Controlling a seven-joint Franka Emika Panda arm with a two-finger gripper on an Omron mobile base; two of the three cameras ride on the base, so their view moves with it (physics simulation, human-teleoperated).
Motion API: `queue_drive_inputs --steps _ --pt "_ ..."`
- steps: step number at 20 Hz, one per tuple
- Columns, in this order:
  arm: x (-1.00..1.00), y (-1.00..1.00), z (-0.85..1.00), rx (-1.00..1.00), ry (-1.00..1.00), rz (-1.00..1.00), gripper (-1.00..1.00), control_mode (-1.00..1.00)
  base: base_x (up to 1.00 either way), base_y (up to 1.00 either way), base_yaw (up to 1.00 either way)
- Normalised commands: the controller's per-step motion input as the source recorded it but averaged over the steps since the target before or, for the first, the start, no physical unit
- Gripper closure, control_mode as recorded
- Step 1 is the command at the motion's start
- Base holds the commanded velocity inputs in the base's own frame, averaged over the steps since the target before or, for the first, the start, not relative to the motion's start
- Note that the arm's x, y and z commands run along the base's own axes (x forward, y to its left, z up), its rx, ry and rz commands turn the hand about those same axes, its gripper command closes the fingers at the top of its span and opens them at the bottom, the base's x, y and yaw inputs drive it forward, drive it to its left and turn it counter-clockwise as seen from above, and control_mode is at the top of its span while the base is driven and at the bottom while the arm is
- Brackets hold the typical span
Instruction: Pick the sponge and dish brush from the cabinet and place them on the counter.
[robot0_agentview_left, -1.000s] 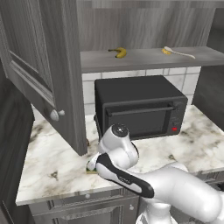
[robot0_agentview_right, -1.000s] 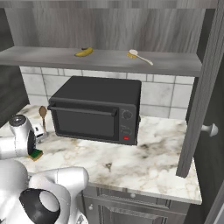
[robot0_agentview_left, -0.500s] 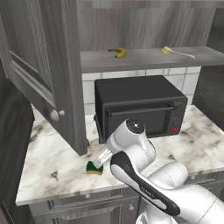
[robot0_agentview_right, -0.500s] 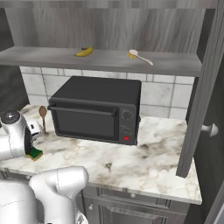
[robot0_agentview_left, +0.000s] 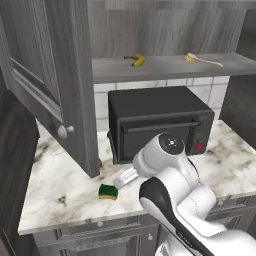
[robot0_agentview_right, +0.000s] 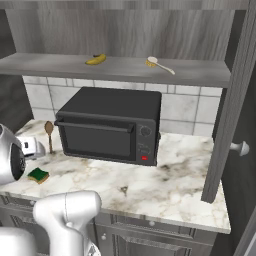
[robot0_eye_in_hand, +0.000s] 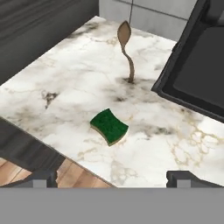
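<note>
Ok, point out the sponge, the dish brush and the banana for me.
sponge (robot0_eye_in_hand: 109, 126), hand view, middle of its green top.
dish brush (robot0_agentview_right: 161, 65), right base view, on its white handle near the head.
banana (robot0_agentview_left: 136, 60), left base view, middle of its curved yellow body.

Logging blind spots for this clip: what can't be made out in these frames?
- Gripper: in the hand view the bottom edge cuts off all but the fingertips.
- Spoon: in the left base view the cabinet door hides nearly all of it.
- Dish brush: bristles too small to make out in the right base view.
</note>
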Motion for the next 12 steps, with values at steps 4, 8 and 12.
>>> queue_drive_inputs --steps 4,8,12 --pt "-0.36 -0.28 0.84 0.0 0.01 -0.12 -1.0 -1.0 0.0 0.0 0.0" --pt "-0.34 -0.3 0.81 0.0 0.02 -0.11 -1.0 -1.0 0.0 0.0 0.0" --pt "-0.35 -0.33 0.6 0.0 0.01 -0.1 -1.0 -1.0 0.0 0.0 0.0"
